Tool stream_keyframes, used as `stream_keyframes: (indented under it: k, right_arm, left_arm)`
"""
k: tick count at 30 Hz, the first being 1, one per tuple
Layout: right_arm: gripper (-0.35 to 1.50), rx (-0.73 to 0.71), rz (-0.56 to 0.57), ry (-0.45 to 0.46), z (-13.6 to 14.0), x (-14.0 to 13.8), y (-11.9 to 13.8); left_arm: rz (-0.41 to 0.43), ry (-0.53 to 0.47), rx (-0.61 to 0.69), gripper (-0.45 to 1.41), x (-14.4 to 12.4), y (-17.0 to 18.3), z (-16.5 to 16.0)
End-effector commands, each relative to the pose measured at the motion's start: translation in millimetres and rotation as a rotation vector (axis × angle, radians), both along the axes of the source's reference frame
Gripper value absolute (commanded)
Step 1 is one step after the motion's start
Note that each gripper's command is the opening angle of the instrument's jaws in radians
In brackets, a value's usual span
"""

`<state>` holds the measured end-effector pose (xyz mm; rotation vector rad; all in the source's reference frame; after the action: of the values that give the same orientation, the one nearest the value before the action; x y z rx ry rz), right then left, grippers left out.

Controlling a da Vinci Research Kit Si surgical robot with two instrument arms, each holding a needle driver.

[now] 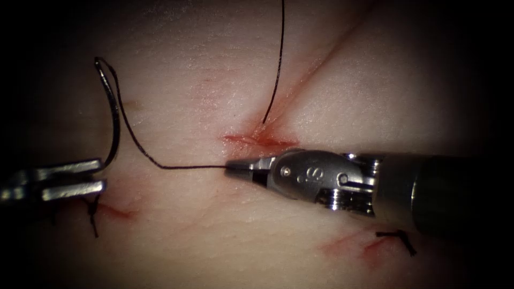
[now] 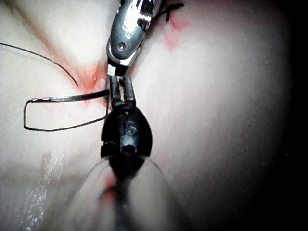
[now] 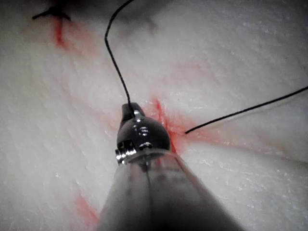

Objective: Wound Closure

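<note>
— Our right tool (image 1: pixel 231 167) pinches the thread (image 1: pixel 182 167) just below the cut (image 1: pixel 259 140)?
— Yes; our left tool (image 1: pixel 99 174), left of the cut, grips the needle (image 1: pixel 113 120) near its tip end, clear of the tissue (image 1: pixel 203 80).

pale ground under a narrow pool of light

a bright light falls on the middle of the scene and fades to black toward every edge, darkest at the left and right borders of the endoscope view. the lit ground is a pale, pinkish, finely grained surface with a soft sheen and shallow creases. in the wrist views the same surface looks whiter, with glossy wet streaks and deep shadow along one side.
</note>
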<state>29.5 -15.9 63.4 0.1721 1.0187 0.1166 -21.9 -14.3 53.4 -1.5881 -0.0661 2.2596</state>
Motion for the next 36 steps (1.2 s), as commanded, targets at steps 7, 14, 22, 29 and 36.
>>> stream_keyframes:
  k: [7,14,22,29,36]
  right_arm:
    - [-0.35,-0.005,-0.006,0.005,-1.2,0.1,-1.9]
    - [-0.35,0.012,-0.020,0.026,-6.3,0.8,-5.5]
    - [-0.35,0.053,-0.028,0.070,-10.4,1.9,-8.4]
    - [-0.35,0.078,-0.039,0.121,-12.3,2.8,-9.4]
    - [1.23,0.103,-0.016,0.104,-11.1,2.4,-6.6]
  left_arm:
    - [0.005,-0.001,-0.002,-0.45,-0.6,-0.5,0.8]
    - [0.002,-0.001,-0.006,-0.45,-1.3,-0.3,1.9]
    - [0.004,-0.001,-0.016,-0.45,-1.4,-0.6,3.2]
    - [0.005,-0.001,-0.020,-0.45,-1.3,-0.9,3.5]
    - [0.005,-0.001,-0.019,-0.45,-1.2,-0.7,3.6]
